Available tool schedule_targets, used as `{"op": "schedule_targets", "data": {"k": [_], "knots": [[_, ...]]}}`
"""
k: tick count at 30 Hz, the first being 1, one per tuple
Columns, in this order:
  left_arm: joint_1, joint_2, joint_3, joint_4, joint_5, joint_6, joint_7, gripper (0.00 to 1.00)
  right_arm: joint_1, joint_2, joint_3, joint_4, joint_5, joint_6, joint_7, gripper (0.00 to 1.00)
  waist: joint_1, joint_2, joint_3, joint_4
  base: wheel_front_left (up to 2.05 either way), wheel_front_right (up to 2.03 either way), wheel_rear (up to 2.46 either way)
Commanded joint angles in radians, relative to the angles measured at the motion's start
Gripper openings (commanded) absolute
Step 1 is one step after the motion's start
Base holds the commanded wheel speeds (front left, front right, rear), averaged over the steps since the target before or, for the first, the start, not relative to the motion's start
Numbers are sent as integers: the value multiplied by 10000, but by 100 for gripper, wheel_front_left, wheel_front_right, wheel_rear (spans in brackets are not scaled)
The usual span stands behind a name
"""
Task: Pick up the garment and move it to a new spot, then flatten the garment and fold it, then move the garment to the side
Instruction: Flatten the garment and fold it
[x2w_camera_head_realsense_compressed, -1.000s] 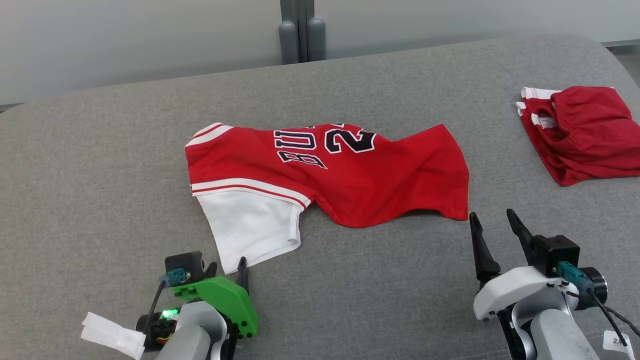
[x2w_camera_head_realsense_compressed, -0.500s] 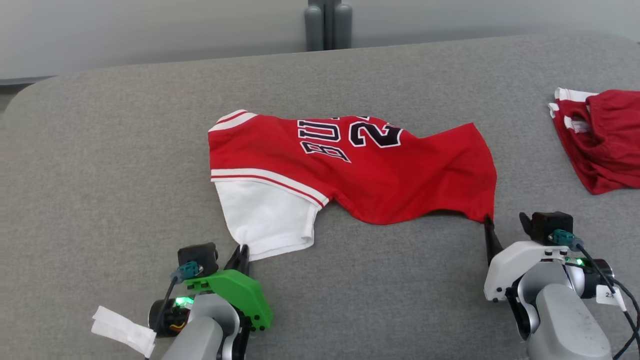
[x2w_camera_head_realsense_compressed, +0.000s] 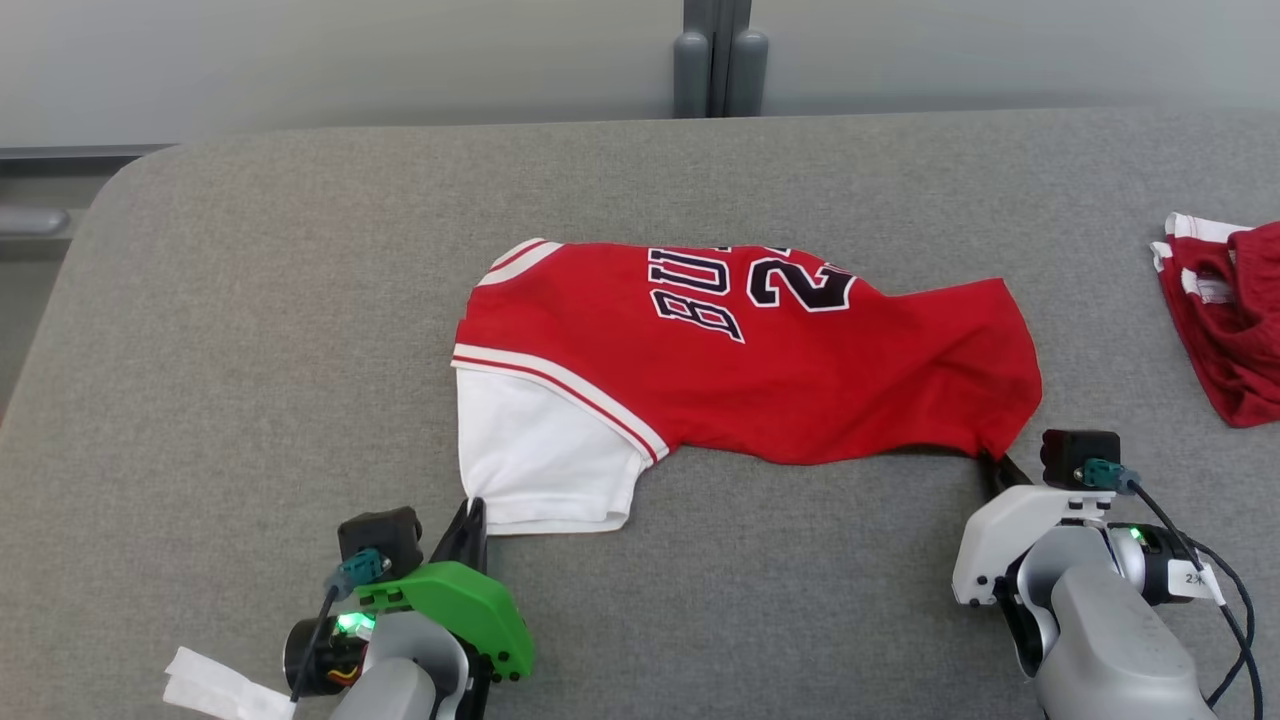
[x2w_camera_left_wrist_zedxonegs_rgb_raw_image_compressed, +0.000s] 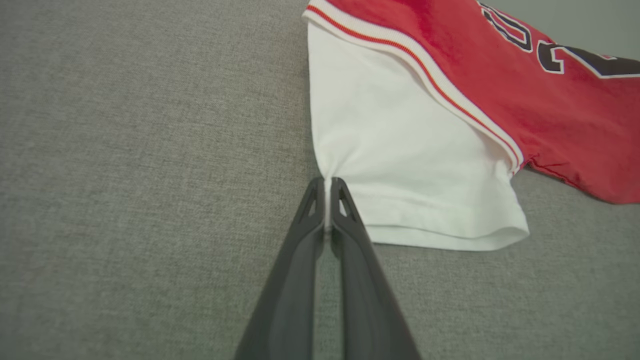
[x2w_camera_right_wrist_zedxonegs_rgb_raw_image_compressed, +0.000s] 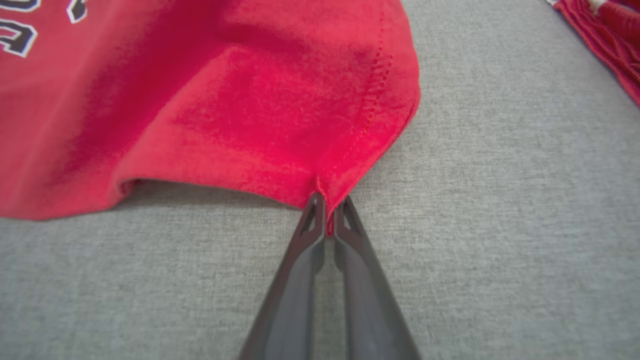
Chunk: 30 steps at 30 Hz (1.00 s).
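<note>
Head camera looks down over the grey bench (x2w_camera_head_realsense_compressed: 250, 350) from its near edge; wrist cameras, low and close, face the jersey's (x2w_camera_head_realsense_compressed: 800, 370) two near corners.

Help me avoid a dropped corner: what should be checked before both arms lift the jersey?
1. Left gripper shut on the white sleeve corner: ok.
2. Right gripper shut on the red hem corner of the jersey: ok.
3. Bite deep enough to hold: cannot tell; only the fingertips pinch cloth.
4. Jersey lying flat: not ok; its near edge humps off the surface.
5. Second garment apart from the jersey: ok.
</note>
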<state>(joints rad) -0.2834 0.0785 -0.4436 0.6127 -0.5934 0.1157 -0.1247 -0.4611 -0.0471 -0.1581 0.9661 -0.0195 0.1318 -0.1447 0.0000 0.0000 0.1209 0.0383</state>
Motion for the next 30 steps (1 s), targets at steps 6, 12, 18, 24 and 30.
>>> {"op": "schedule_targets", "data": {"k": [6, 12, 18, 24, 30], "knots": [[303, 299, 119, -709, -51, 64, -243, 0, -318, -47, 279, 371, 684, -21, -814, 0, 0, 0, -393, -222, 0, 0, 0], [323, 556, 730, -2382, -510, -72, -736, 0, -335, -52, 1002, -674, 1540, -21, -1124, 0, 0, 0, -1026, -543, 0, 0, 0], [304, 1019, 1517, -5122, -1052, -72, -612, 0, 239, -73, 1422, -3566, 1820, -21, -1112, 0, 0, 0, -1699, -857, 0, 0, 0], [24, 1875, 2079, -8455, -875, 362, -2, 0, 1250, -273, 1725, -8114, 2126, -21, 99, 0, 0, 0, -2107, -1195, 0, 0, 0], [-527, 2826, 2430, -11379, -414, 854, 1194, 0, 2186, -504, 1444, -12760, 2174, -19, 1855, 0, 0, 0, -2150, -1560, 0, 0, 0]]}}
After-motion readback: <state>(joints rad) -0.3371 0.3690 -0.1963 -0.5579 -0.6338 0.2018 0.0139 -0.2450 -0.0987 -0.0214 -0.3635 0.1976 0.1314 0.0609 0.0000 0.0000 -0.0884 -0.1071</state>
